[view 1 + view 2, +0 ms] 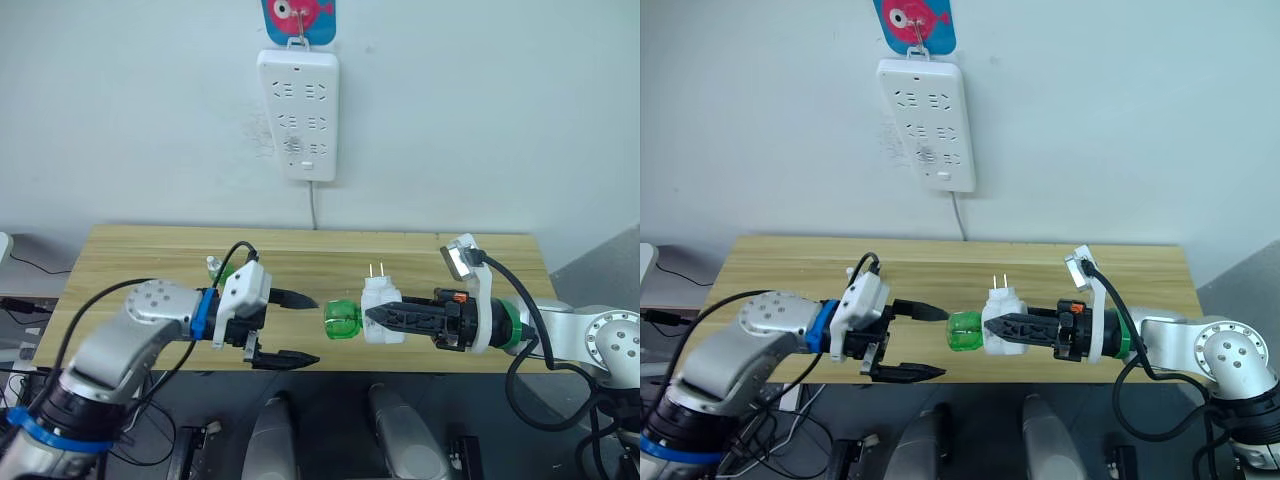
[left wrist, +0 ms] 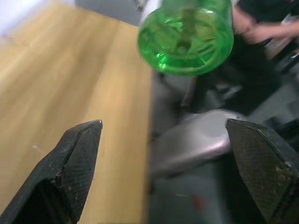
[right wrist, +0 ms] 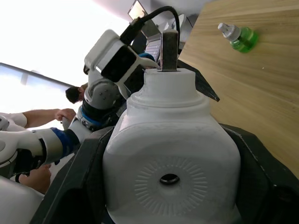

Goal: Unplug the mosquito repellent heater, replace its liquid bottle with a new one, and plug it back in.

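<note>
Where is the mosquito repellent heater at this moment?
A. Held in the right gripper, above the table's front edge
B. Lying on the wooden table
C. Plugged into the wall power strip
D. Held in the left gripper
A: the right gripper clamps the mosquito repellent heater, its prongs pointing up and its green bottle still attached.

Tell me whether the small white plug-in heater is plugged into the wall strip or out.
Out. The small white plug-in heater is held over the table edge by the right gripper, prongs bare, away from the white wall power strip.

Wooden table (image 1: 150, 250) against a pale wall (image 1: 480, 110) (power strip (image 1: 298, 115) hanging).
</note>
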Controlling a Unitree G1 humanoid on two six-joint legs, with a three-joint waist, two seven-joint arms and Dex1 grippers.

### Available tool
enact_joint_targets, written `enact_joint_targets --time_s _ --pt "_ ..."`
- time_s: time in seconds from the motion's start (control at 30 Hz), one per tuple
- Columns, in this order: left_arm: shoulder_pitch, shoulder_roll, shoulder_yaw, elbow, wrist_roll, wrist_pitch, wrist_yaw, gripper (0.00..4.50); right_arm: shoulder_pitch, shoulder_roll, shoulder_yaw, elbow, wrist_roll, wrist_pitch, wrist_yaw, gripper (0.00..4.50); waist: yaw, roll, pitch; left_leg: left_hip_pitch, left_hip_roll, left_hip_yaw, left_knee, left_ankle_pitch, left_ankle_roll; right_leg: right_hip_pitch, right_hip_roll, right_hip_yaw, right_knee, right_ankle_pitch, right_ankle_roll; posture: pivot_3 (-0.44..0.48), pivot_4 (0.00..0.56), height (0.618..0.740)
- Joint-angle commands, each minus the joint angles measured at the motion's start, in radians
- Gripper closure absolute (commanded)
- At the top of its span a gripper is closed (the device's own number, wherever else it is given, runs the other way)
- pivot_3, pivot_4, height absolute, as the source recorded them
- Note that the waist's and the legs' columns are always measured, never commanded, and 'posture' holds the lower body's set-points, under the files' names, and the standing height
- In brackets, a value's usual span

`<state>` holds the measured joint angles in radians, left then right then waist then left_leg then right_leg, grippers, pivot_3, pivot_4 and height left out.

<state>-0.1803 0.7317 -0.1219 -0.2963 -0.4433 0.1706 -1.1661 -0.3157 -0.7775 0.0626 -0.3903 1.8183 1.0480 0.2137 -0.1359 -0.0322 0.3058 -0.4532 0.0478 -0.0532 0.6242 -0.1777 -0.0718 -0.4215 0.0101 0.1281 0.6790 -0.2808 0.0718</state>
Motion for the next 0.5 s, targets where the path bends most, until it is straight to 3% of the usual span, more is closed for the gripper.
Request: enact_joint_targets --time_s 0.03,0.27,0.5 --pt "0.055 -0.072 0.035 0.020 0.098 -0.314 0.025 0.00 0.003 0.000 -0.014 -0.026 0.016 -0.002 0.005 1.47 0.000 0.000 0.000 0.000 0.000 0.000 0.000 0.000 0.000 0.000 0.000 0.000 0.000 0.000 0.000 -0.230 0.305 0.733" --pt "0.124 -0.184 0.022 0.027 0.151 -0.582 0.071 0.00 0.000 0.002 -0.011 -0.028 0.022 -0.003 0.000 1.47 -0.003 0.000 0.000 0.000 0.000 0.001 0.001 0.000 0.000 0.000 0.000 0.001 0.001 0.000 0.000 -0.232 0.303 0.733" --pt "0.101 -0.234 -0.015 0.063 0.193 -0.656 0.118 0.00 -0.003 0.003 -0.009 -0.032 0.034 -0.004 -0.009 1.47 -0.004 0.000 0.000 0.000 0.000 0.001 0.002 0.000 0.000 0.000 0.001 0.001 0.001 0.000 0.001 -0.237 0.303 0.733"
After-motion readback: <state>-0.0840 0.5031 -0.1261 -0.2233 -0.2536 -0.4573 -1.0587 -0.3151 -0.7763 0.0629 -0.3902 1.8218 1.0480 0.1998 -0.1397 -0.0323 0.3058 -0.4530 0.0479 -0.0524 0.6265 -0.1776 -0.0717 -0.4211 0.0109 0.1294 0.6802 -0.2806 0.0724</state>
